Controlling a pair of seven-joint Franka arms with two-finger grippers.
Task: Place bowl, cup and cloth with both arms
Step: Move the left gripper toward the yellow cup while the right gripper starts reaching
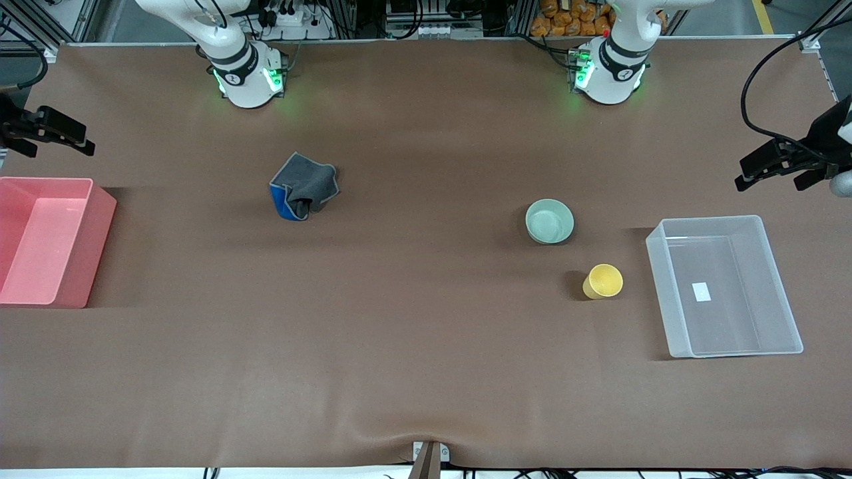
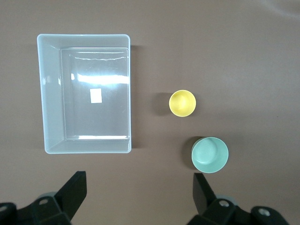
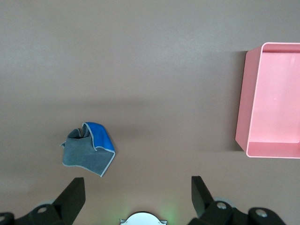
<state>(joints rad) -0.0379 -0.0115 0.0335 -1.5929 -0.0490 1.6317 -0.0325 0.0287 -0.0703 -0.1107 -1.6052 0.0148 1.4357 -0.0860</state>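
The pale mint-green bowl [image 1: 550,221] stands upright toward the left arm's end of the table. The yellow cup [image 1: 603,281] stands beside it, nearer to the front camera. The dark grey cloth [image 1: 304,186] lies crumpled toward the right arm's end, with its blue underside showing. My left gripper [image 2: 139,180] is open and empty, high over the table, looking down on the bowl [image 2: 210,154] and the cup [image 2: 182,103]. My right gripper [image 3: 137,180] is open and empty, high over the table near its base, with the cloth [image 3: 88,149] below. Both hands show in the front view.
A clear plastic bin [image 1: 785,286] sits at the left arm's end next to the cup and also shows in the left wrist view [image 2: 49,93]. A pink bin [image 1: 100,246] sits at the right arm's end and also shows in the right wrist view [image 3: 244,108]. My black grippers are at both ends.
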